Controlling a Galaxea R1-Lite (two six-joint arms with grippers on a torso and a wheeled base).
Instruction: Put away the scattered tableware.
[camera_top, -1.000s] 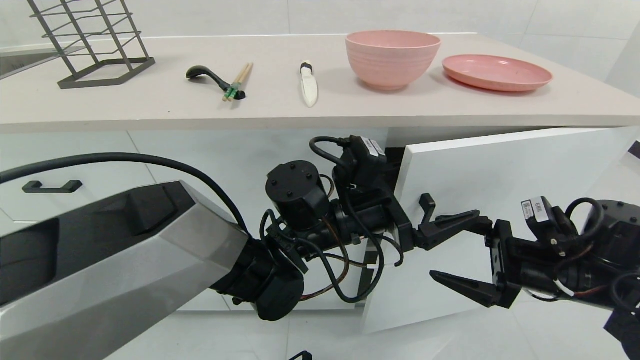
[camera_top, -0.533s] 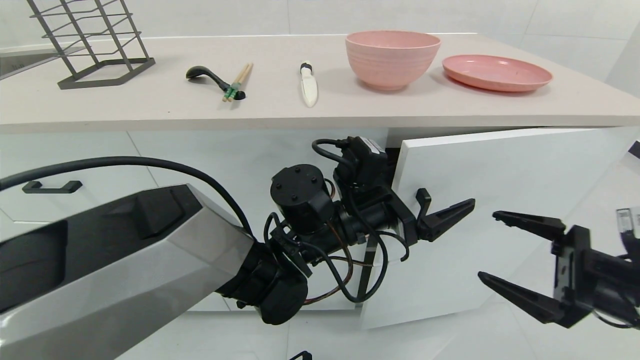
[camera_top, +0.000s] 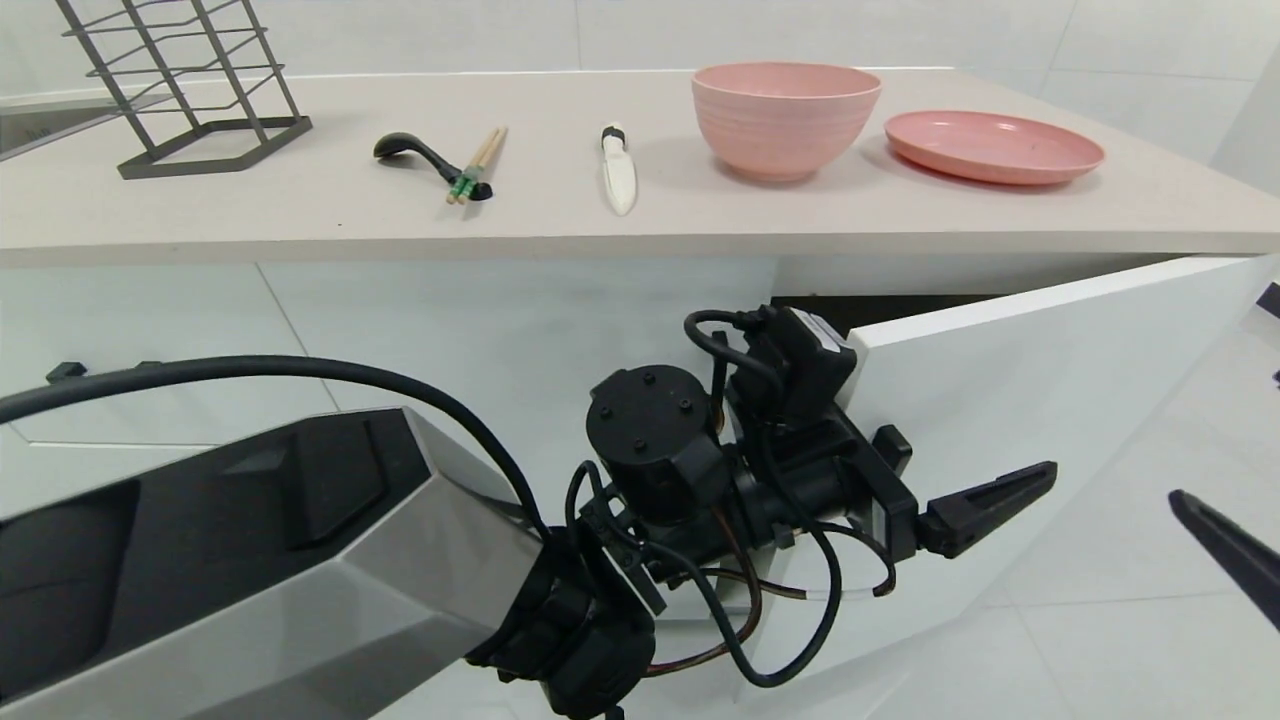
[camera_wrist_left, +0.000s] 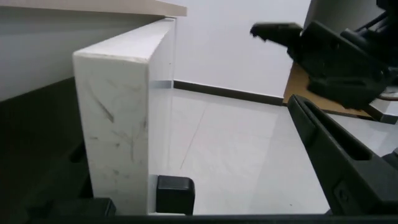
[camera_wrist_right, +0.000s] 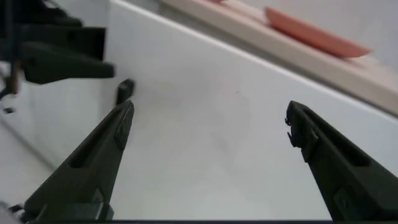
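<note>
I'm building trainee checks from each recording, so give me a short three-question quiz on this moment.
1. True or false: the pink bowl stands on the pink plate.
2. The cabinet door below the counter is: A) fully shut B) partly open C) taken off.
3. Fill in: between the chopsticks and the bowl lies a white ___.
Key: 1 false, they stand apart, side by side. 2 B. 3 knife.
</note>
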